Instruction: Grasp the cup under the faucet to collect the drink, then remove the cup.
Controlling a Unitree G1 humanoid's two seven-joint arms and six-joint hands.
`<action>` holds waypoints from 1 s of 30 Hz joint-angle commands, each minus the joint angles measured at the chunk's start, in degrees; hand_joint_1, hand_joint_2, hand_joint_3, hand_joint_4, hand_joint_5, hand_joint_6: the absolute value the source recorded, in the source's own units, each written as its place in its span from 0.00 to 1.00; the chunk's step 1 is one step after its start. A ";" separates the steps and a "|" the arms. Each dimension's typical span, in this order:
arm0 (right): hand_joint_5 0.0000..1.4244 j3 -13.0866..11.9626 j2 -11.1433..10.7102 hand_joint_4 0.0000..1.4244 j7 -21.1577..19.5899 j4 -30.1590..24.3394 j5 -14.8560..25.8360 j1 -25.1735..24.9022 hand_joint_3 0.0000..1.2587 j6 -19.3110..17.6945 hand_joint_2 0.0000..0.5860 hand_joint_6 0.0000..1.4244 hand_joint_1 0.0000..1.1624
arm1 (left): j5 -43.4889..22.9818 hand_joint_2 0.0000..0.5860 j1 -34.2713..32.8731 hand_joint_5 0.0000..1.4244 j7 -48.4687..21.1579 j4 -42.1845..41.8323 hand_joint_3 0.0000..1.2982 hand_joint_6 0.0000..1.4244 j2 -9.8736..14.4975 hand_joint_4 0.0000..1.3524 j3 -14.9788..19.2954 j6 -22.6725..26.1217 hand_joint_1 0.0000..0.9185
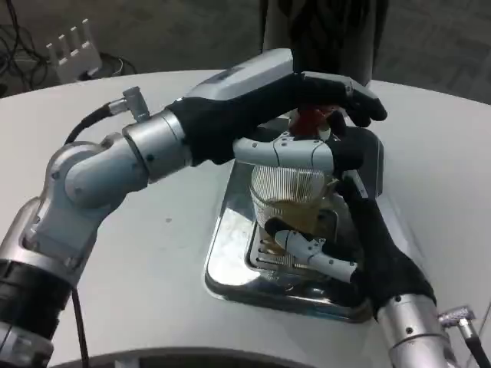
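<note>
Cup upright on the tray, not yet gripped, under the tap.

The table bears a steel tray; the left hand arches over the red tap, fingers curled down. Right hand is open around the ribbed cup, part-filled; lifting out means clearing the left hand's fingers above.

Ribbed clear cup — amber drink

Cup: ribbed clear plastic, probably. Tray: glossy polished metal. Table: matt white.
</note>
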 commanded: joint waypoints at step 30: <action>0.04 1.03 4.02 0.03 -5.55 7.14 2.52 -3.55 0.00 -3.59 0.35 0.00 0.56 | 0.79 0.14 -1.63 0.28 -3.45 1.15 0.28 0.28 1.21 0.25 -0.41 -1.08 0.00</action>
